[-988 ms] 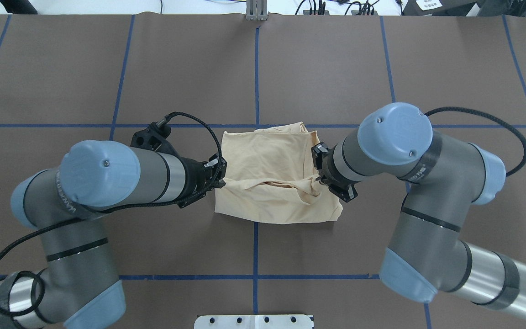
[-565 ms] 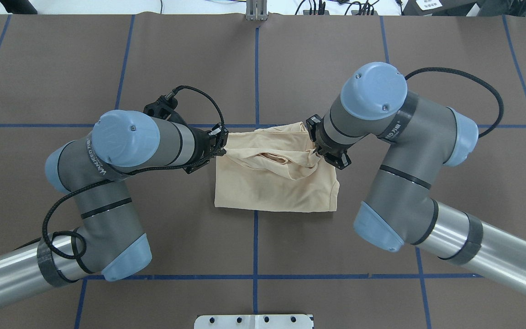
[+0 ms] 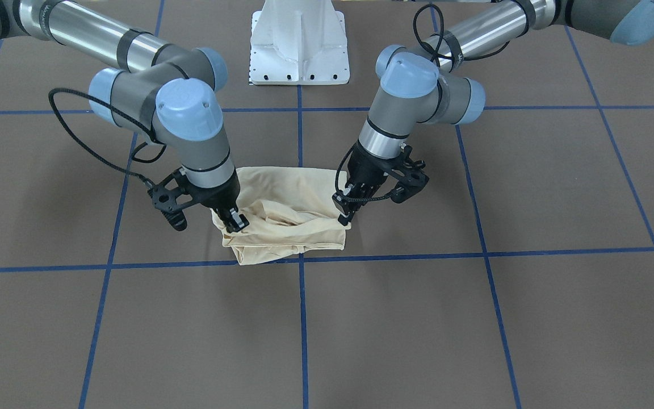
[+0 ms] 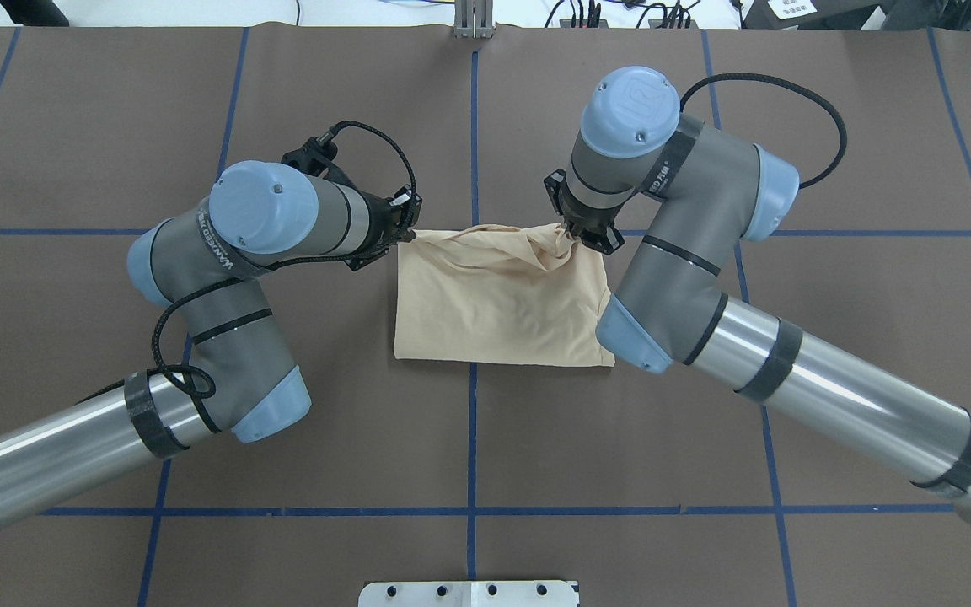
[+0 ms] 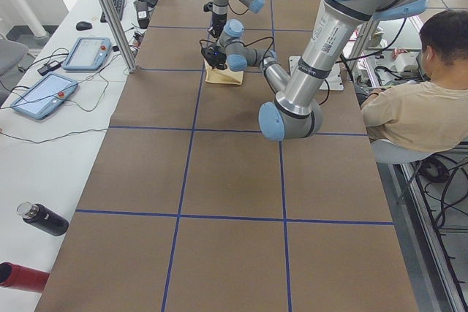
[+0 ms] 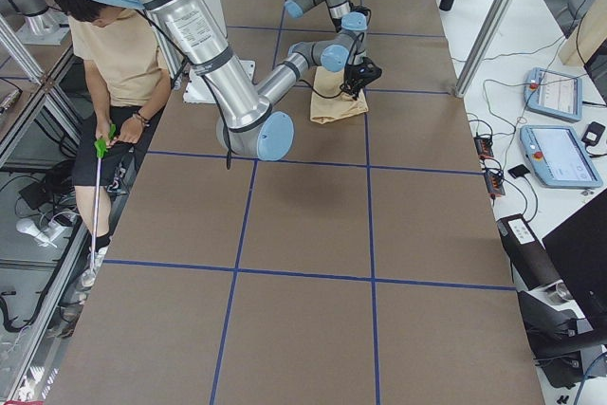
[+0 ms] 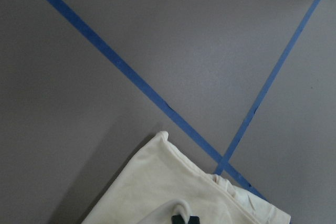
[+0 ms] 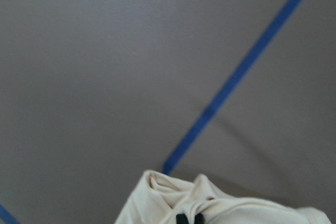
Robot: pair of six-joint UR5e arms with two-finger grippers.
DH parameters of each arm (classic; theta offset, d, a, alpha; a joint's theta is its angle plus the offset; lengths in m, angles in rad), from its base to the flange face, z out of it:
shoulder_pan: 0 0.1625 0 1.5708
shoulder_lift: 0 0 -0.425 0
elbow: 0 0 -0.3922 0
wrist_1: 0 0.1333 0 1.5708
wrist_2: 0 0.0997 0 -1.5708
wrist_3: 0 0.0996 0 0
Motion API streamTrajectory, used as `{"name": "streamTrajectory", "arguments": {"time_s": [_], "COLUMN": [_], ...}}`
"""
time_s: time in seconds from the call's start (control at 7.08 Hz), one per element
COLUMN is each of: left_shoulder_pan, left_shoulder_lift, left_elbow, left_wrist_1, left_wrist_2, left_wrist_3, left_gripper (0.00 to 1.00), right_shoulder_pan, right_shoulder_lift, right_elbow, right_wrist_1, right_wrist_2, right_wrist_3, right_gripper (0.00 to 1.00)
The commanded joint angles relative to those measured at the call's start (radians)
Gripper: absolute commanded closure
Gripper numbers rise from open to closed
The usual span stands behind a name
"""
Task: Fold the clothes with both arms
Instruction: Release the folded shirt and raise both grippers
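Pinching opposite ends of one folded-over edge, both end effectors are clamped on the pale cream-yellow long-sleeved shirt (image 4: 498,312), which lies as a compact folded rectangle on the brown desk (image 4: 705,438). The left end effector (image 4: 406,229) holds cloth at the shirt's far left corner, so the garment spreads away to its right and back toward the robot. The right end effector (image 4: 572,237) holds a bunched, wrinkled peak at the far right corner, with the garment to its left and toward the robot. Between the two end effectors the gripped layer runs in loose ridges over the flatter layers beneath. In the left wrist view the black fingertips (image 7: 178,219) sit together with pale folds bulging around them, and the right wrist view shows the same. A blue tape line (image 4: 115,231) crosses the desk right at both end effectors, and another tape line (image 4: 472,438) passes midway between them, under the shirt.
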Motion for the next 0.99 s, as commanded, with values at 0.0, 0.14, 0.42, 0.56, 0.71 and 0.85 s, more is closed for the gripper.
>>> {"name": "streamTrajectory", "arguments": {"time_s": [0.0,0.14,0.42,0.56,0.71,0.85], "left_shoulder_pan": [-0.064,-0.070,-0.087,-0.099,-0.125,-0.170], "left_shoulder_lift": [-0.010,-0.010,-0.008,-0.001,0.040,0.127], "left_elbow": [0.078,0.075,0.073,0.053,-0.002,-0.090], "left_wrist_1": [-0.048,-0.048,-0.050,-0.045,-0.038,-0.035], "left_wrist_2": [0.001,0.001,-0.003,-0.008,-0.070,-0.141], "left_wrist_3": [0.106,0.107,0.151,0.199,0.322,0.454], "left_gripper": [0.01,0.00,0.00,0.00,0.00,0.00], "right_shoulder_pan": [0.074,0.091,0.166,0.191,0.223,0.259], "right_shoulder_lift": [0.091,0.092,0.059,-0.005,-0.057,-0.120], "right_elbow": [-0.202,-0.197,-0.190,-0.132,-0.080,-0.018], "right_wrist_1": [0.094,0.093,0.090,0.090,0.082,0.067], "right_wrist_2": [0.002,0.014,0.086,0.092,0.097,0.100], "right_wrist_3": [-0.193,-0.200,-0.273,-0.313,-0.395,-0.495], "right_gripper": [0.00,0.00,0.00,0.00,0.00,0.00]}}
